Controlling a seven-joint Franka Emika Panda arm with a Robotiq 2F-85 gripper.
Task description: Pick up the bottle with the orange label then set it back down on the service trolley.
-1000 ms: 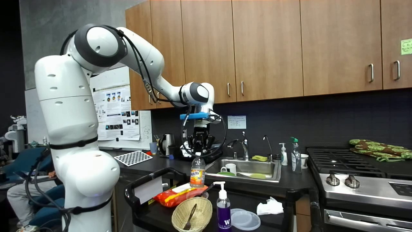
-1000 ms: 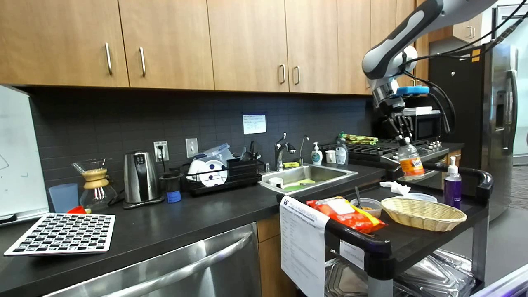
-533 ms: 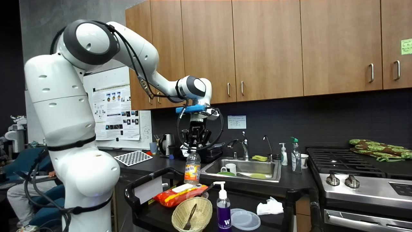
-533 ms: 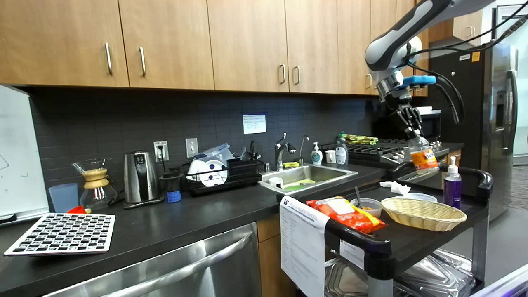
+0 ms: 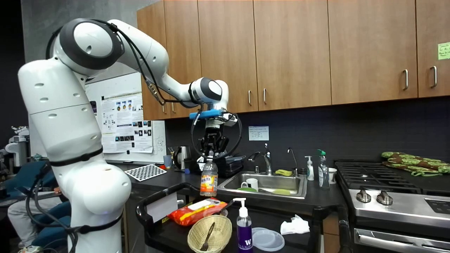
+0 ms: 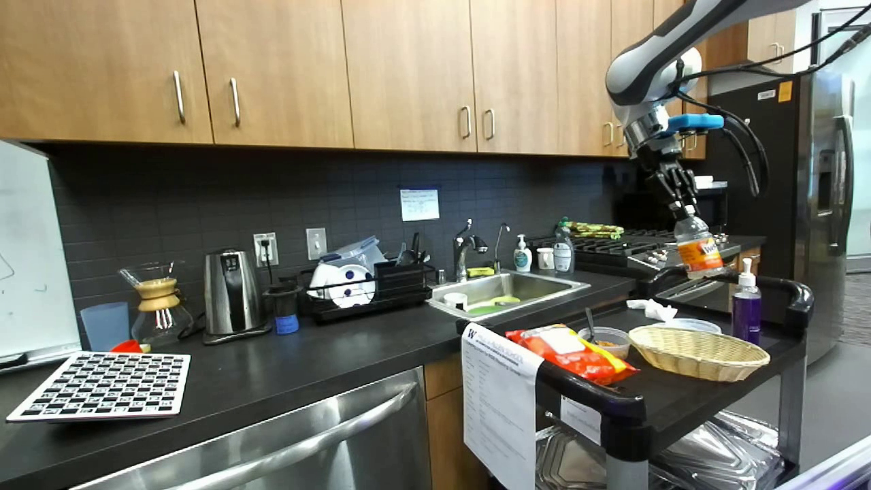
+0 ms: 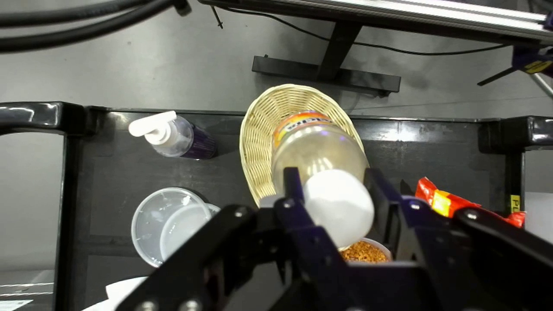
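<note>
Bottle [image 5: 209, 178] is hanging above the trolley [image 5: 270, 221], and the fingers [image 7: 293, 183] are gripping it by its white cap [image 7: 339, 207]. Picking up is seemingly done; setting down is what you are facing. For that, you are wanting a slow, straight descent, since holding by the cap alone is probably leaving the base [image 5: 209, 193] free to swing. In an exterior view the bottle [image 6: 699, 253] is leaning slightly, so you are best levelling it ahead of contact. In the wrist view it is covering part of the basket [image 6: 701, 362]. You are safer aiming for bare trolley, far side, left of the tissue [image 5: 295, 225], and releasing once the base is resting flat. Counting, you are finding one bottle, and on the trolley one basket, one bag [image 5: 190, 218], one bowl [image 6: 618, 349], one purple pump [image 5: 244, 230], one tissue, two overlapping lids [image 5: 270, 241] and two utensils [image 5: 208, 237], one each in basket and bowl.
</note>
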